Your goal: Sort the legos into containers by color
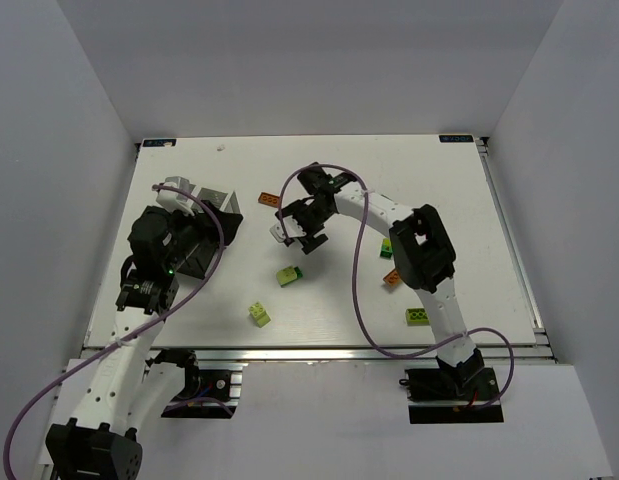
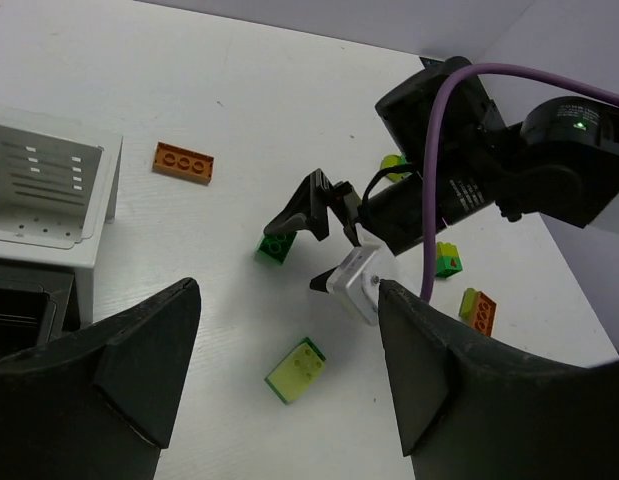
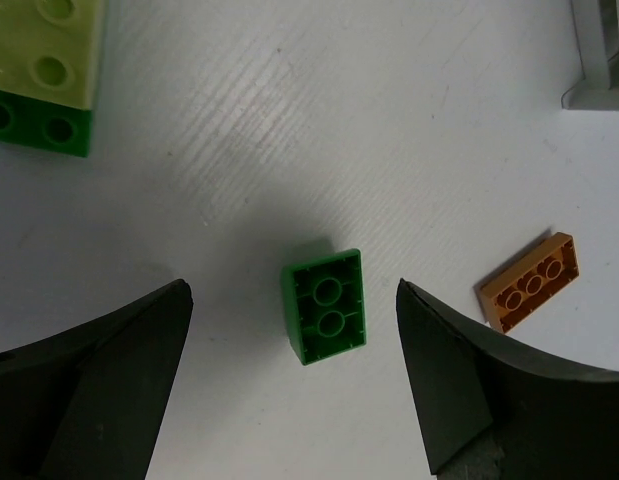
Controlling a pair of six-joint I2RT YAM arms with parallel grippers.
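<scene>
Jaws, green lego [image 3: 326,305], orange lego [image 3: 529,282] beside

I work in a robotics lab cell: a white counter [image 1: 439,180] boxed in by plain white walls [image 1: 289,60], my arms [image 1: 429,255] bolted at an aluminium rail [image 1: 319,354], purple cables [image 2: 436,180] trailing.

Dk green brick [image 3: 326,305] lies loose on desk, hollow side up, btwn my right fingers [image 3: 99,380], not touched. Orange brick [image 3: 529,282] flat nearby; lime-on-green stack [image 3: 44,75] on the opp. side. Lone lime brick [image 1: 259,314] twd front edge. Far right: green one [image 1: 386,248], orange one [image 1: 392,277], lime one [image 1: 416,317]. White box [image 2: 49,190] & black box [image 2: 19,310] side by side, left.
</scene>
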